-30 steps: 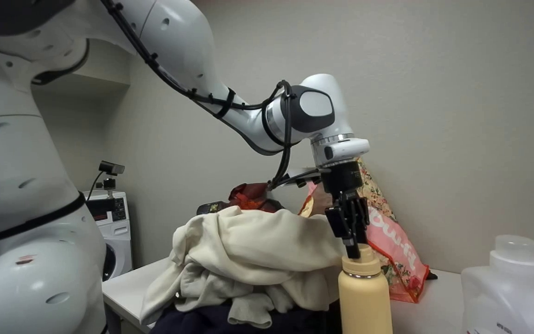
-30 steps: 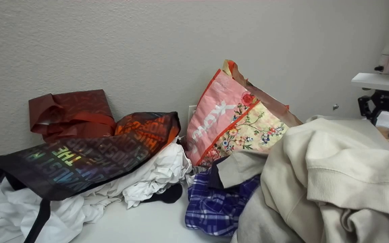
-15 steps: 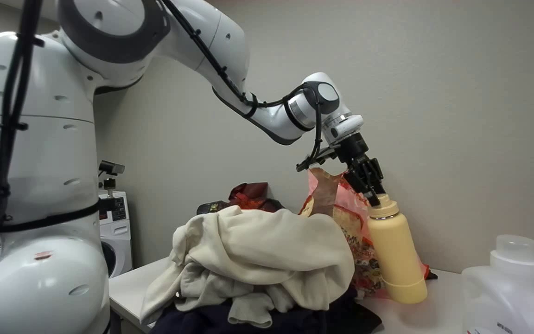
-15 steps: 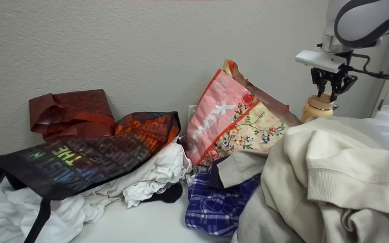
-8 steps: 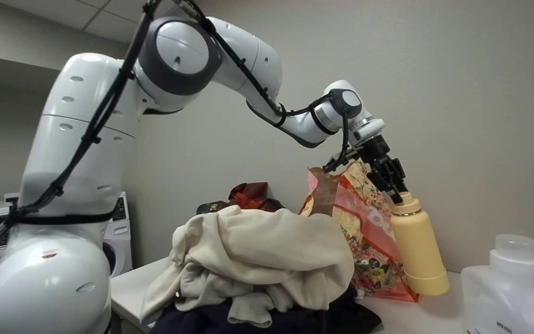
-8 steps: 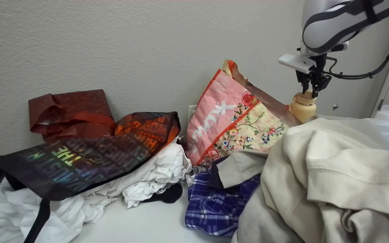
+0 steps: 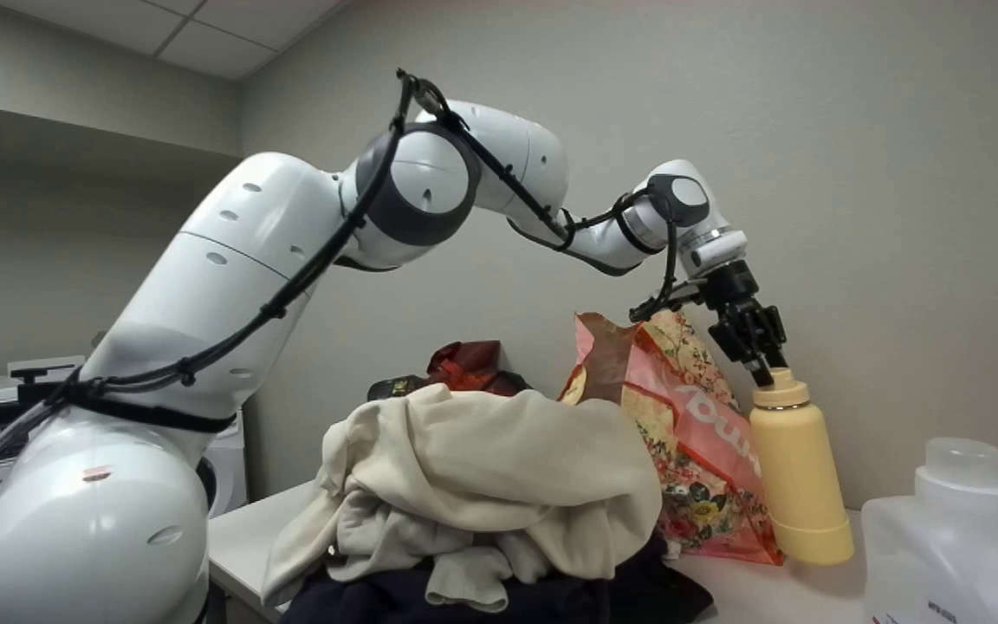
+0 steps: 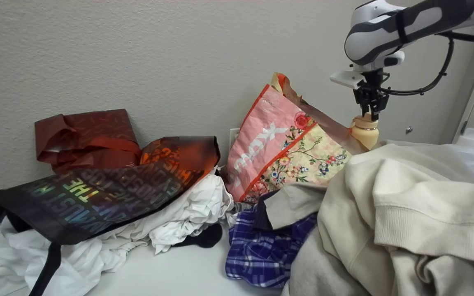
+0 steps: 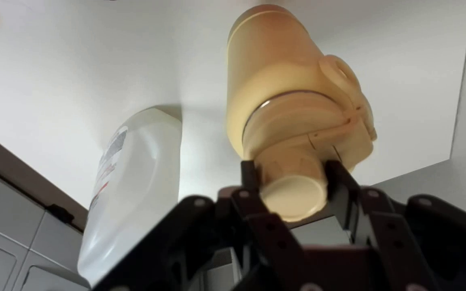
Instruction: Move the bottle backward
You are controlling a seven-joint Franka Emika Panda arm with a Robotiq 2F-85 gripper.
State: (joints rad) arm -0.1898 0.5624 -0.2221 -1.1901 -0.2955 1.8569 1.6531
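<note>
The yellow bottle point(image 7: 798, 477) tilts over the tabletop point(image 7: 776, 598), between the floral bag point(image 7: 698, 451) on the left and the white jug point(image 7: 954, 550) on the right in both exterior views; whether its base touches is unclear. The pincer point(image 9: 291, 176) is clamped on its cap point(image 9: 289, 115), 1 finger point(image 9: 250, 178) each side. In an exterior view the cream sweatshirt point(image 8: 418, 201) hides the bottle's lower part; the wrist view alone shows the carry loop point(image 9: 354, 97) clearly.

Pincer point(image 9: 290, 174) clasping yellow bottle point(image 9: 275, 74) by its cap point(image 9: 293, 198), translucent jug point(image 9: 138, 186) nearby, white tabletop point(image 9: 71, 68)
</note>
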